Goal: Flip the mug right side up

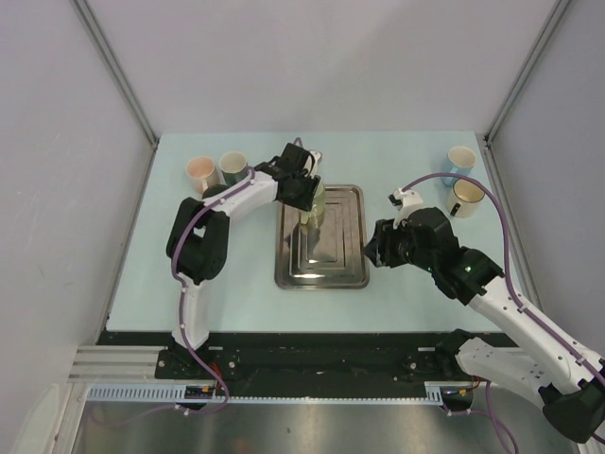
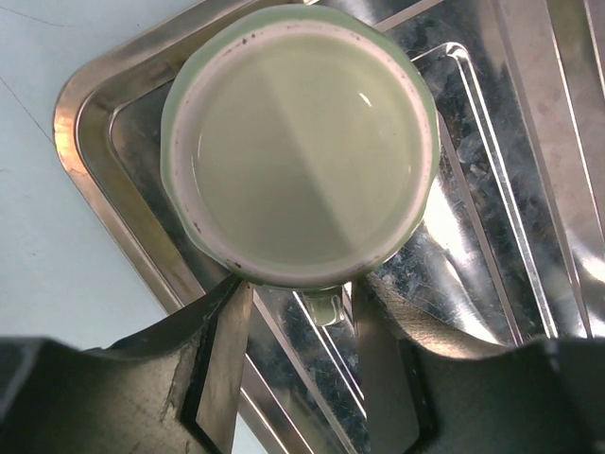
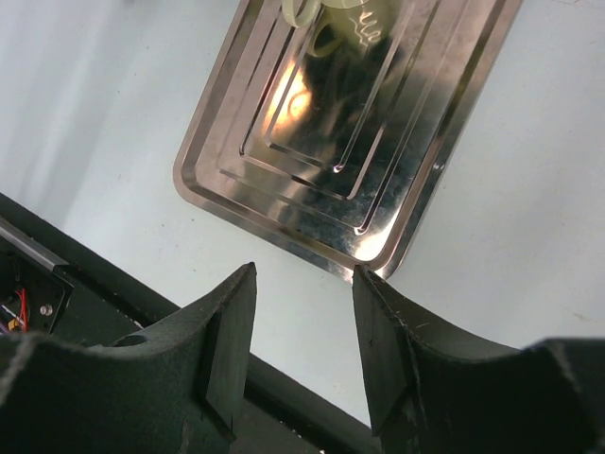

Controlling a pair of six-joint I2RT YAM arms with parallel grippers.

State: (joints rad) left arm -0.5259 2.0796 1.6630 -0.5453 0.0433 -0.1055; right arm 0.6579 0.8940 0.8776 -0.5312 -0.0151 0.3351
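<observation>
Hovering over the metal tray [image 2: 529, 189], the left gripper [image 2: 301, 288] faces down at a tilt onto the pale green mug [image 2: 302, 142]. The mug stands on the tray floor directly ahead of the fingertips, with its open mouth turned up toward the wrist camera, so its whitish rim and bare interior are fully in view. The left jaws are spread. The mug's handle [image 2: 323, 307] lies in the gap between the two fingers, and it is narrower than that gap. The handle sits closer to one finger than the other, and contact with either pad cannot be confirmed. Neither finger clamps the mug wall, and the rim lies just beyond both tips. The right gripper [image 3: 302, 272] is well apart from the mug, over the pale blue table [image 3: 529, 189] beside the tray's long edge. Its jaws are also spread, with nothing between the pads, and one tray corner sits just ahead of its fingertips. In the overhead view, a peach cup [image 1: 200, 170] and a greenish mug [image 1: 233, 167] stand side by side on the table beyond the left gripper, toward the outer side of its arm. A blue mug [image 1: 460, 161] and a whitish mug [image 1: 466, 197] stand close together beyond the right gripper, toward its outer side.
</observation>
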